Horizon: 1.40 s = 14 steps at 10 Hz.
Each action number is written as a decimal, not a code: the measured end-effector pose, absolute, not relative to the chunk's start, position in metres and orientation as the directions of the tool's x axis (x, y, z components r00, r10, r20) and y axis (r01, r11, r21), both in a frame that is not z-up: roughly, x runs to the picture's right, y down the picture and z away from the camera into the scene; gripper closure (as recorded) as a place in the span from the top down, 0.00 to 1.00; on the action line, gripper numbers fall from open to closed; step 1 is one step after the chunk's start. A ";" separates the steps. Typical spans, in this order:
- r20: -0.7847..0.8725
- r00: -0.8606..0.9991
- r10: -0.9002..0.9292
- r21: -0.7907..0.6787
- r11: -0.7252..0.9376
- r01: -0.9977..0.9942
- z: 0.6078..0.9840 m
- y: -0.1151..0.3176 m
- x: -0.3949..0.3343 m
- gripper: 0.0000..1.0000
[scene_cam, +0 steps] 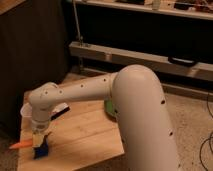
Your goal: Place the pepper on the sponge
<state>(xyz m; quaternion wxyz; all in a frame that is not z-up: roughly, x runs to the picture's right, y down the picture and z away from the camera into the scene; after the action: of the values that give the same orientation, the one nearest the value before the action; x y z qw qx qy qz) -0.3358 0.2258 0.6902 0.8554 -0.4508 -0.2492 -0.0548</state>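
The robot's gripper [40,137] hung low over the sponge [40,152] near the table's [85,132] left edge, and it held the pepper. The pepper [21,145] stuck out just beside the sponge, past that edge. Light, smooth and tapered, the pepper likely suited a mid-body pinch, with little room edgeward.

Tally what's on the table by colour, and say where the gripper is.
Blue: 1, sponge
Green: 1, plate, partly behind the arm
Black: 1, black stick
White: 1, white item at the left edge
Total: 4
The gripper hangs right over the sponge, holding the pepper.
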 end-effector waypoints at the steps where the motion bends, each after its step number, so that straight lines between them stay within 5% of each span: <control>1: 0.457 0.879 0.135 -0.754 0.583 0.303 0.697 0.227 -0.333 0.10; 14: 0.328 0.941 0.080 -0.808 0.540 0.235 0.736 0.262 -0.332 0.10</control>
<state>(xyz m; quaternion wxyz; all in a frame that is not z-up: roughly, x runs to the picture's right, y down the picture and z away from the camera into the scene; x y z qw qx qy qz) -0.3323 0.2621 0.7361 0.8620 -0.4772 -0.1651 -0.0452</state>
